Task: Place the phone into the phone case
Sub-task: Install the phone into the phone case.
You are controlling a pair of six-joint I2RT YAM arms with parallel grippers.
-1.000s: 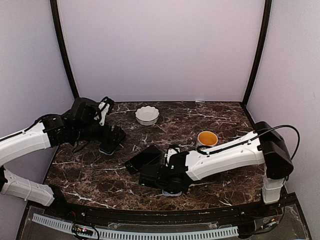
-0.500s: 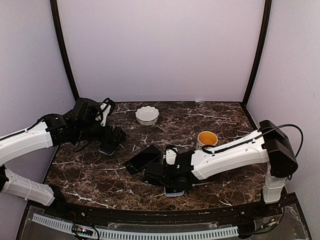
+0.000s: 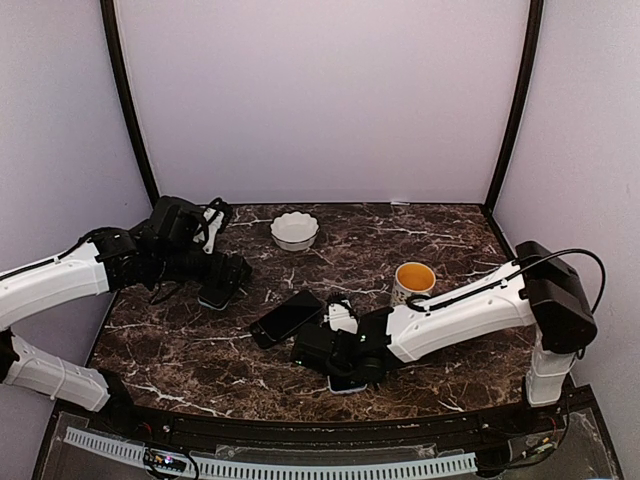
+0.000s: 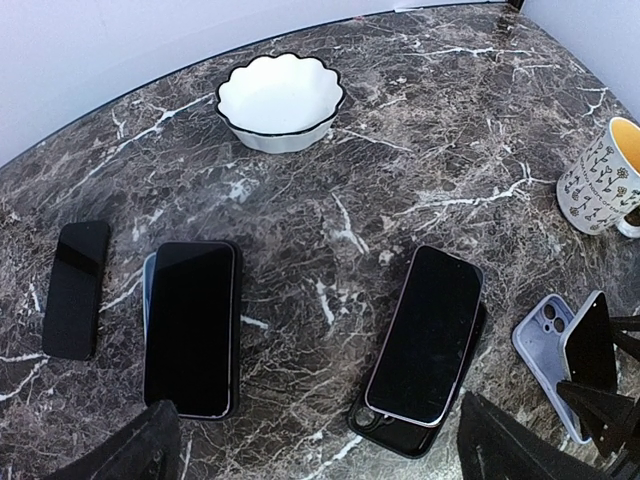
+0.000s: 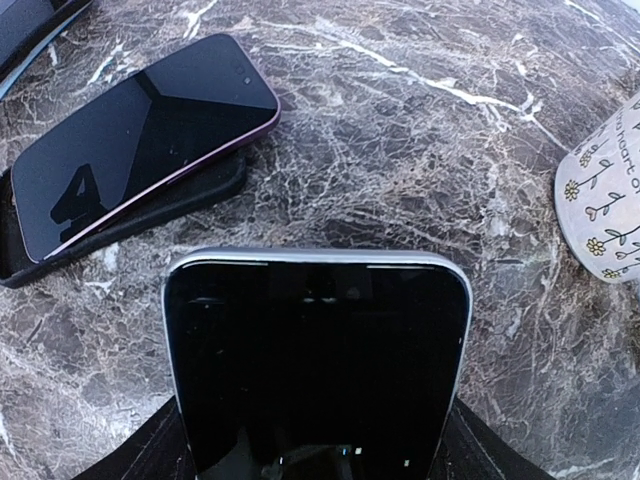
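**A:** The black-screened, silver-edged phone (image 5: 318, 370) is gripped in the right gripper (image 5: 315, 452), one finger on each long side. It is held up off the dark marble table (image 5: 400, 130).

**B:** And the pale lavender phone case (image 4: 545, 338) is seen lying on the marble just beside it, camera cut-out showing. Whether its open side faces up cannot be told.

**A:** The left gripper (image 4: 320, 460) is spread wide with nothing held, well apart from the action.

**B:** So seating is judged the step in hand. The phone's outline should be squared to the case first, with the camera end matched to the cut-out.

**A:** One end is best tucked under the lip, then the rest pressed flat. The case may skid, so it could be steadied by the left arm.

**B:** And the purple-edged phone (image 5: 140, 130), resting on a flat black case (image 5: 180, 205), is to be left undisturbed.
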